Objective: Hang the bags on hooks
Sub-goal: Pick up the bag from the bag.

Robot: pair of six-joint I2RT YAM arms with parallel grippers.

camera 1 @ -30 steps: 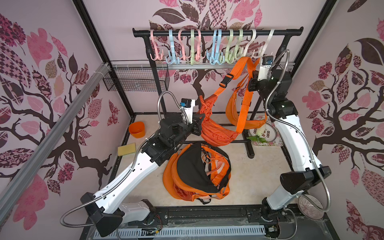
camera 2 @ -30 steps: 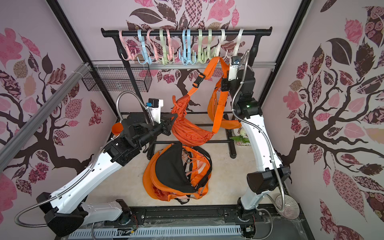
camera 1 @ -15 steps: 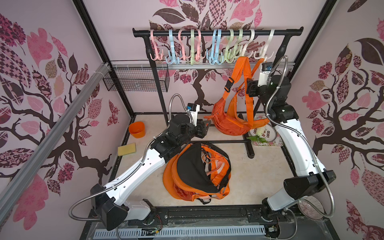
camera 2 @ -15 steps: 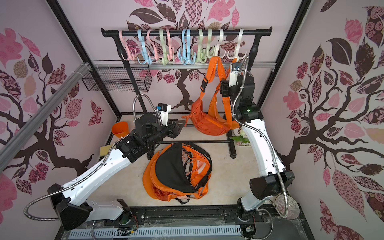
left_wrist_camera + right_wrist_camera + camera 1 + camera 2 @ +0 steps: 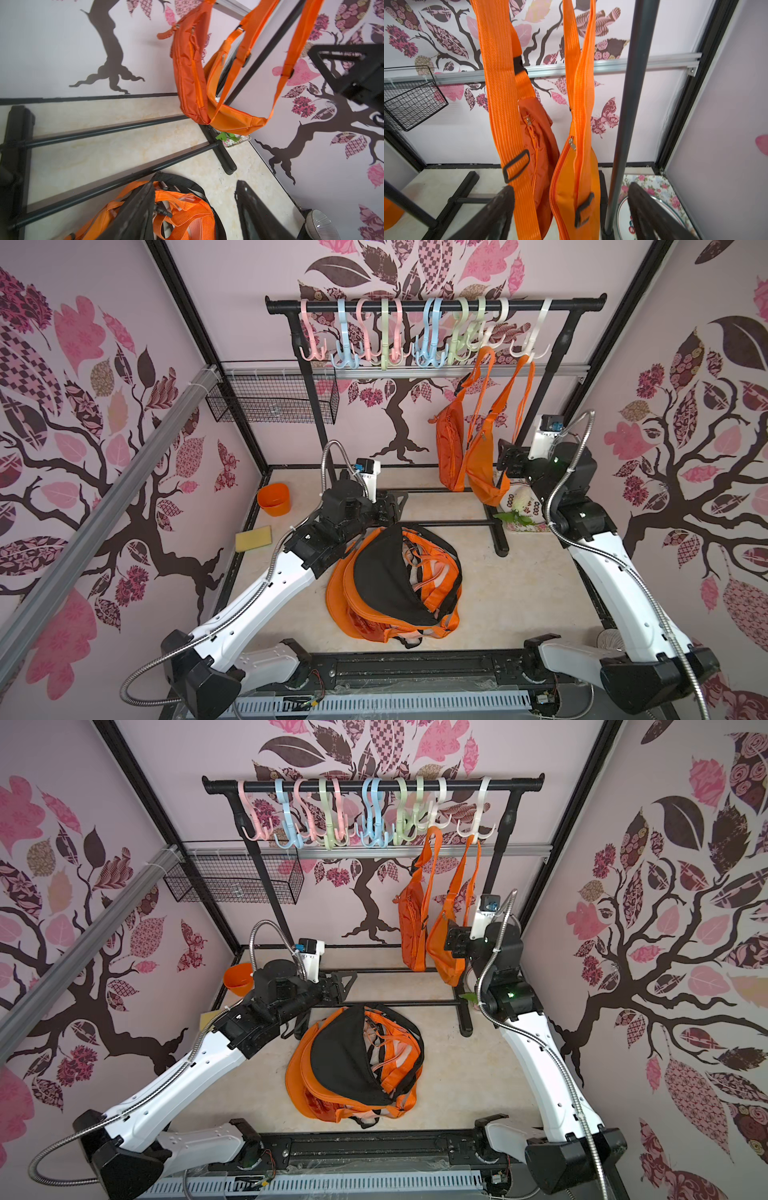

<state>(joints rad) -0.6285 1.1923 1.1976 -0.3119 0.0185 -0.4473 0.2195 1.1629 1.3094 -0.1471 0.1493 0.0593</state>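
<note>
Up on the rack, both top views: dark orange bag (image 5: 451, 448) hangs by its strap from a cream hook (image 5: 487, 341) near the right end of the black rail (image 5: 415, 306). Light orange bag (image 5: 484, 477) hangs just beside it off the last white hook (image 5: 534, 337). Their bodies overlap in view low down. Right gripper (image 5: 509, 456) sits just beside the light bag, jaws apart and empty. Left gripper (image 5: 338, 986) is low by the rack's base bars, well apart from both hung bags, at the edge of the floor pile (image 5: 353, 1060) of orange and black bags.

Left wrist: dark orange bag (image 5: 187, 72) is a slim crescent pouch hanging end-down, with a zip running down its length and a small tab at the top. Light orange bag (image 5: 232, 118) curves out behind it. Left gripper (image 5: 194, 184) fingers (image 5: 135, 212) are spread wide and grip nothing, with the pile (image 5: 182, 209) beyond them.

Right wrist: both straps are ribbed orange webbing with black sliders. Dark orange bag (image 5: 542, 135) hangs behind the nearer strap, with the light orange bag (image 5: 571, 187) alongside, silver zip pull up top. Right gripper (image 5: 570, 186) fingers (image 5: 492, 216) stand wide, and the straps hang between them unpinched.
</note>
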